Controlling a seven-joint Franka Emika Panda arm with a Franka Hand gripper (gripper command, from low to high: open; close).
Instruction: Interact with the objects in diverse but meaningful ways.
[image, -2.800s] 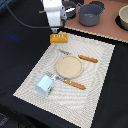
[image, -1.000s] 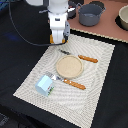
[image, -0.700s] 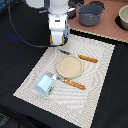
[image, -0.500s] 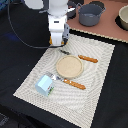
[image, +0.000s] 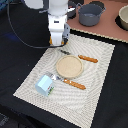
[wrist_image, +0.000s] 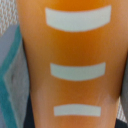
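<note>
The yellow-orange bread loaf with white score marks fills the wrist view from very close. In the exterior view my gripper stands low over the far corner of the woven placemat at the exterior view's left, covering the loaf. Its fingers are closed on the loaf. The pale blue carton-shaped block lies on the near side of the mat, well apart from the gripper.
A round tan plate sits mid-mat between a wooden-handled knife and a wooden-handled fork. A grey pot and a second pot stand at the back. A black cable runs across the table at the left.
The gripper came down from above onto the loaf, which lay in plain sight before. Since then it has barely moved.
</note>
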